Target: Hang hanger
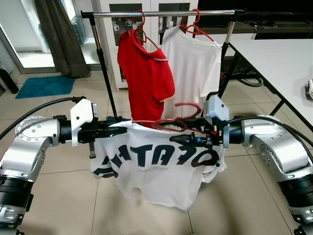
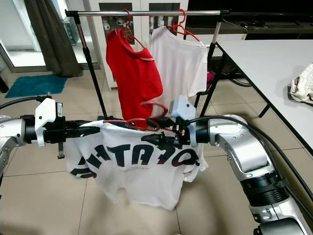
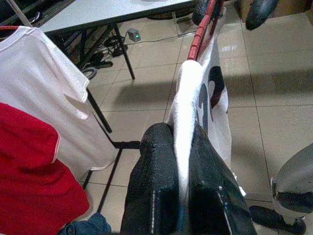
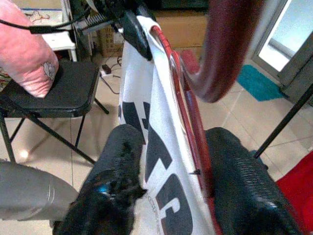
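**Hanger held level, rail up at twelve o'clock**

The left arm carries a red hanger (image 1: pixel 168 122) dressed in a white printed shirt (image 1: pixel 156 166). It hangs in the air in front of the robot, its long axis running side to side, nine to three o'clock, with the hook (image 1: pixel 188 108) standing up near the right end.

The left gripper (image 1: pixel 115 131) pinches the shirt's shoulder and the hanger end between its fingers (image 3: pixel 154 186). The right gripper (image 1: pixel 183 138) is open around the hanger bar and cloth just under the hook, so the right arm is the nearer one to the hook.

The rail (image 1: pixel 161 13) lies at twelve o'clock, well above and beyond the hook, parallel to the hanger. A red shirt (image 1: pixel 144 78) and a white shirt (image 1: pixel 190 68) already hang there. The likely free stretch of rail is toward one o'clock, beside the white shirt. In my judgement the hook must rise and go forward over the rail.
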Motion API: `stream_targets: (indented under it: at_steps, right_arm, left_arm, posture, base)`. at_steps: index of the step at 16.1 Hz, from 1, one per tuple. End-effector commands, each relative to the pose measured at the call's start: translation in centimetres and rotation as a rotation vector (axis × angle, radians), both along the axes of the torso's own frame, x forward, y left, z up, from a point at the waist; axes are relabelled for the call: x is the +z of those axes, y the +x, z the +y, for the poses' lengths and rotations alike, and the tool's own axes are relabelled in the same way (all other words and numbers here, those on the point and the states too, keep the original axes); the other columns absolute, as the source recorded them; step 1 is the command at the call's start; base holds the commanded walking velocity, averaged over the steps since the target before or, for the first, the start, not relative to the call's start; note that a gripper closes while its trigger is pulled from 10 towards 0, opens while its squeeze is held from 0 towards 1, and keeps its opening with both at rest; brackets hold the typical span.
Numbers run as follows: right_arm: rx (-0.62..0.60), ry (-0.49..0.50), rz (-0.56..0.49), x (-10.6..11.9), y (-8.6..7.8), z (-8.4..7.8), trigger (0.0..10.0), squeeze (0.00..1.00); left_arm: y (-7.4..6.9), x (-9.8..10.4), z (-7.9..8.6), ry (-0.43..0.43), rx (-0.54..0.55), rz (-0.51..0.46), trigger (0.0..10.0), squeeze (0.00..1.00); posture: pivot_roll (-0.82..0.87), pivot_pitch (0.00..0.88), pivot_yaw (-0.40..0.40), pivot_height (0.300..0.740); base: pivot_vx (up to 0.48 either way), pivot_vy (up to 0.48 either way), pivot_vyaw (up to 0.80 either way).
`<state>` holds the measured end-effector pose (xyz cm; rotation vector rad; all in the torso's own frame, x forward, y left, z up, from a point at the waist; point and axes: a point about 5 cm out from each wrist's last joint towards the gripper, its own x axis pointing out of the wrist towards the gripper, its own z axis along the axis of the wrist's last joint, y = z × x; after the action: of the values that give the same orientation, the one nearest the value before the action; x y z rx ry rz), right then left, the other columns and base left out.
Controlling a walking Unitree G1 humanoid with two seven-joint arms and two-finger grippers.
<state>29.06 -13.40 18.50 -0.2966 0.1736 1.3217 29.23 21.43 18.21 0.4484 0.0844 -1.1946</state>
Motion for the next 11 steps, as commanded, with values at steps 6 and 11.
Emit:
stream_targets:
  at_steps: [6, 11]
  right_arm:
    - [0.011, -0.045, -0.006, -0.17, 0.37, 0.04, 0.0, 0.0]
    - [0.017, -0.021, -0.022, -0.02, 0.44, 0.12, 0.0, 0.0]
  left_arm:
    - [0.51, 1.61, 0.53, -0.054, 0.019, -0.062, 0.0, 0.0]
    - [0.53, 1.8, 0.54, -0.055, 0.016, -0.066, 0.0, 0.0]
  posture:
    - [-0.16, 0.0, 0.008, 0.74]
    - [-0.16, 0.0, 0.006, 0.74]
  base:
    - [0.0, 0.0, 0.0]
    - [0.0, 0.0, 0.0]
